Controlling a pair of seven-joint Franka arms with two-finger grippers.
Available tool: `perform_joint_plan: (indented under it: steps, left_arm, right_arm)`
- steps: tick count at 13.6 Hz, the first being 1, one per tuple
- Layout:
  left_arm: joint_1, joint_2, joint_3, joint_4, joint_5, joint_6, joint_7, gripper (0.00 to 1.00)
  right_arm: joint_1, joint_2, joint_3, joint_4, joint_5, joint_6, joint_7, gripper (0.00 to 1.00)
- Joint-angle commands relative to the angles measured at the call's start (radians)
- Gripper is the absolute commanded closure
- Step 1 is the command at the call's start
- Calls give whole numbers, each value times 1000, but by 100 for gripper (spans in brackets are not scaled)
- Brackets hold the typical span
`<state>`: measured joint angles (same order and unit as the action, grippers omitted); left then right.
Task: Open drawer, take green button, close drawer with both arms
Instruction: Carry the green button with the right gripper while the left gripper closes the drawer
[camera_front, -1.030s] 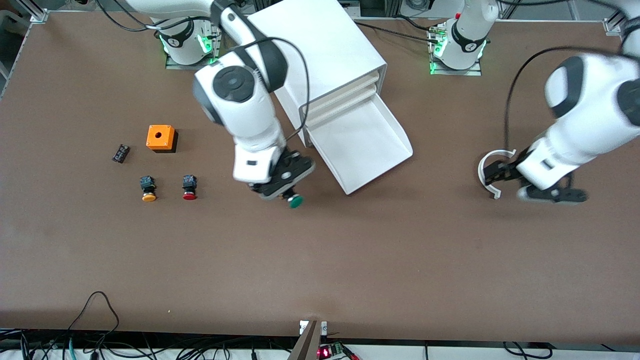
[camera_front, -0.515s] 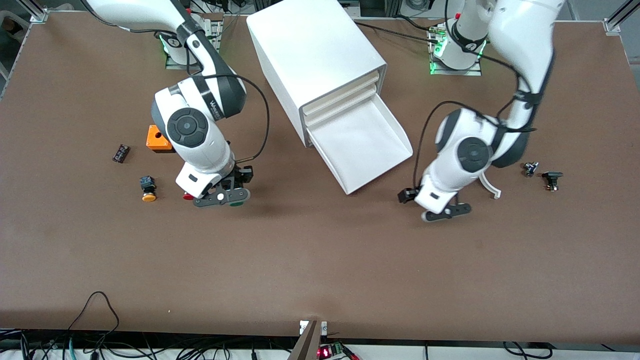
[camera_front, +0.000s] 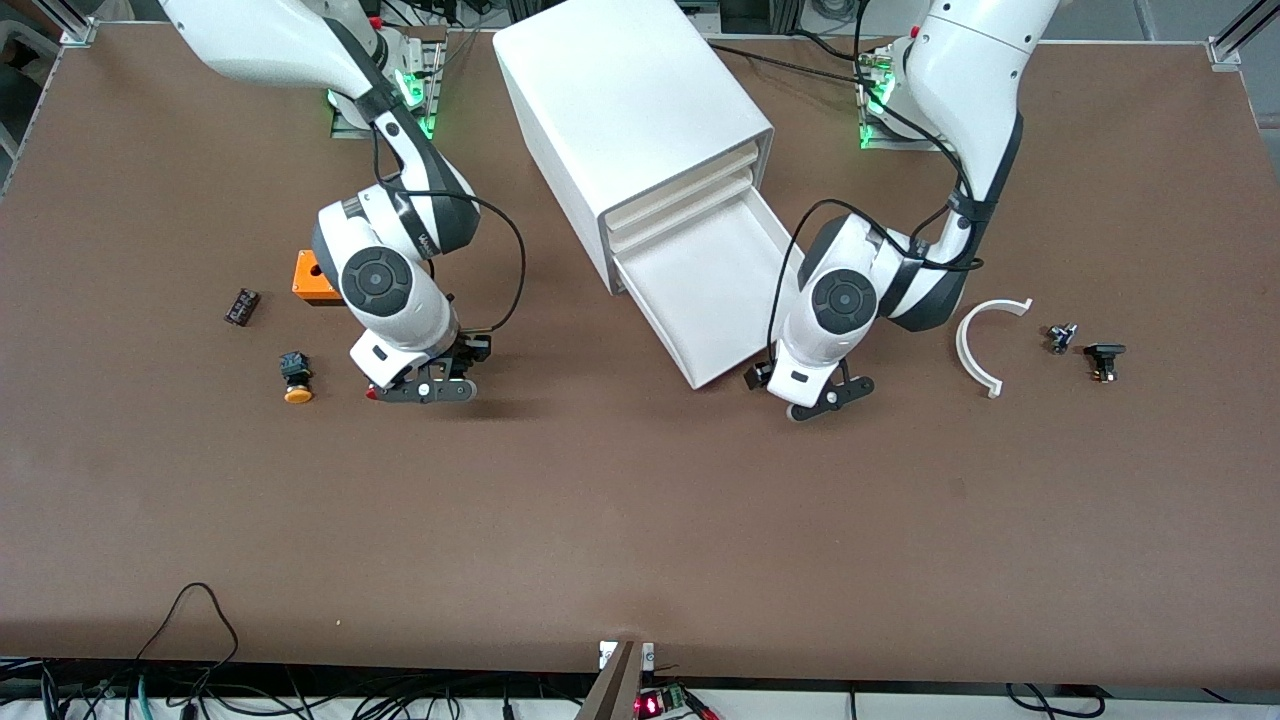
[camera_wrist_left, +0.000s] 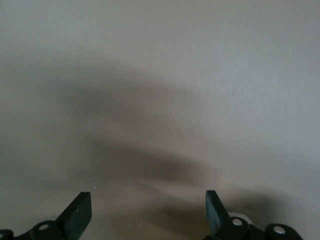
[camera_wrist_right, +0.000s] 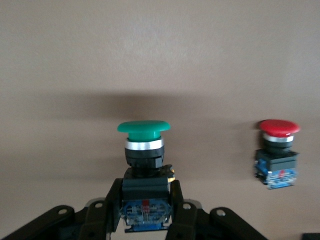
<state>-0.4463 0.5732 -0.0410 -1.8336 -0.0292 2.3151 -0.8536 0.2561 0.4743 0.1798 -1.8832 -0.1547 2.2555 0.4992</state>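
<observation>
The lowest drawer (camera_front: 722, 285) of the white cabinet (camera_front: 640, 110) stands pulled out, its tray bare. My right gripper (camera_front: 430, 390) is low over the table beside the red-capped button (camera_front: 372, 394), toward the right arm's end. In the right wrist view this gripper (camera_wrist_right: 145, 200) is shut on the black body of the green-capped button (camera_wrist_right: 144, 129), with the red button (camera_wrist_right: 277, 155) beside it. In the front view the green button is hidden under the hand. My left gripper (camera_front: 825, 395) is open and empty over bare table beside the drawer's front corner, its fingertips (camera_wrist_left: 80, 210) wide apart.
An orange box (camera_front: 308, 285), a yellow-capped button (camera_front: 295, 380) and a small black part (camera_front: 241, 306) lie toward the right arm's end. A curved white piece (camera_front: 985, 345) and two small black parts (camera_front: 1060, 338) (camera_front: 1103, 358) lie toward the left arm's end.
My right gripper carried the green button away from the drawer and lowered beside the red button. My left arm swung from the curved white piece to the drawer's front corner.
</observation>
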Motion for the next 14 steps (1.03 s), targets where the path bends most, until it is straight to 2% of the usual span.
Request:
perform_joint_plan:
  steps: [1, 3, 4, 5, 6, 9, 12, 14]
  left_arm:
    - [-31, -48, -35, -45, -14, 7, -10, 0]
    - [-29, -78, -91, -76, -14, 6, -1, 0]
    - [-31, -84, -115, -88, -14, 6, -1, 0]
    - [-31, -87, -138, -107, -12, 6, -1, 0]
    - [-31, -87, -151, -117, -12, 6, -1, 0]
    - [-31, -87, -213, -168, -12, 4, -1, 0]
    - [-29, -87, -279, -173, -12, 0, 1, 0]
    - [-31, -87, -281, -176, -12, 4, -1, 0]
  right_arm:
    - [-6, -45, 4, -117, -3, 111, 32, 77]
    - [-6, -42, -12, -169, -5, 192, 32, 74]
    - [-6, -37, -19, -177, -5, 209, 32, 63]
    - [-8, -36, -29, -175, -3, 210, 32, 39]
    - [-11, -37, -32, -172, -3, 204, 32, 0]
    - [-11, -51, -31, -157, -3, 185, 27, 0]
    - [-11, -77, -31, -93, 9, 100, 25, 0]
    - [-11, -109, -31, -22, 12, 18, 63, 0]
